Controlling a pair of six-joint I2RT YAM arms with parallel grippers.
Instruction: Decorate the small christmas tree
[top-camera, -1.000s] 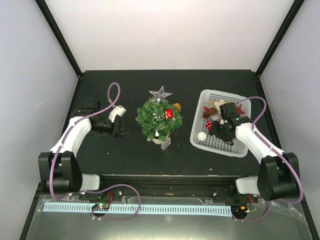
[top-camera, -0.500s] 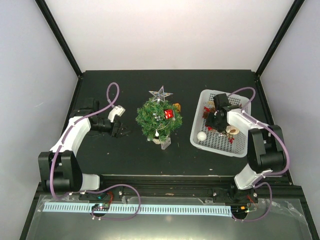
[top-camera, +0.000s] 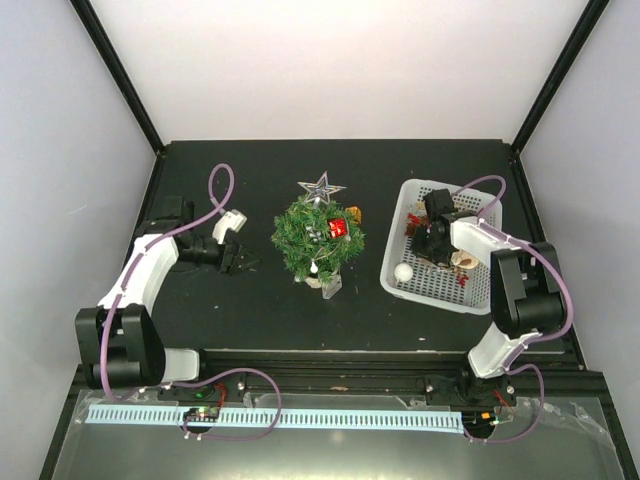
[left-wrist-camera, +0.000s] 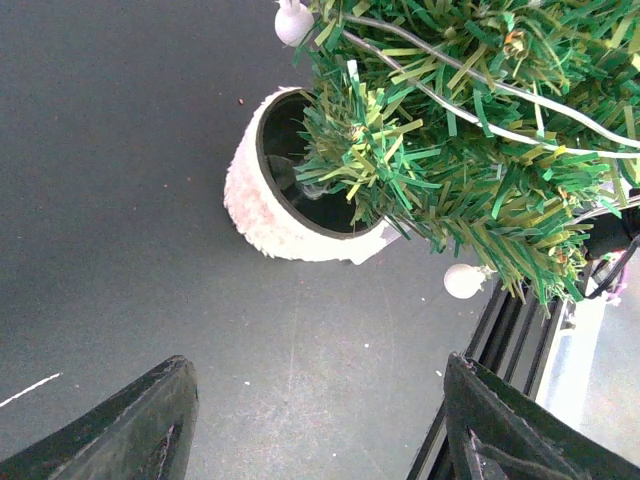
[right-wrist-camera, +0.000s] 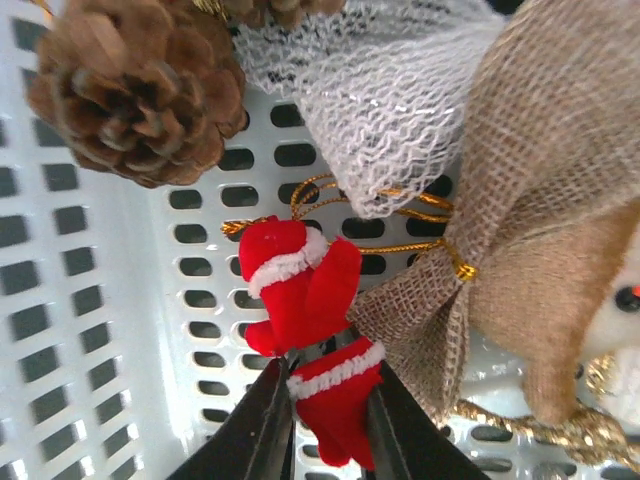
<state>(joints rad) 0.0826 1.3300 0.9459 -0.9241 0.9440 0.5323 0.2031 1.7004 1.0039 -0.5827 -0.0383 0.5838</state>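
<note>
The small christmas tree (top-camera: 318, 236) stands mid-table with a silver star on top, a red ornament and white baubles; its white pot (left-wrist-camera: 262, 205) and green branches fill the top of the left wrist view. My left gripper (top-camera: 243, 262) sits open just left of the tree, nothing between its fingers (left-wrist-camera: 130, 425). My right gripper (top-camera: 430, 243) is down in the white basket (top-camera: 405, 201), shut on a pair of red mittens with white cuffs (right-wrist-camera: 320, 345). One mitten is pinched between the jaws and the other lies just ahead on a gold cord.
In the basket a pine cone (right-wrist-camera: 140, 85), white netting (right-wrist-camera: 385, 95), a burlap figure (right-wrist-camera: 540, 220) and a white ball (top-camera: 403, 272) crowd round the mittens. A small gold ornament (top-camera: 353, 213) hangs on the right side of the tree.
My right gripper has moved up and left inside the basket and closed its jaws on the red mittens. The left arm has barely moved.
</note>
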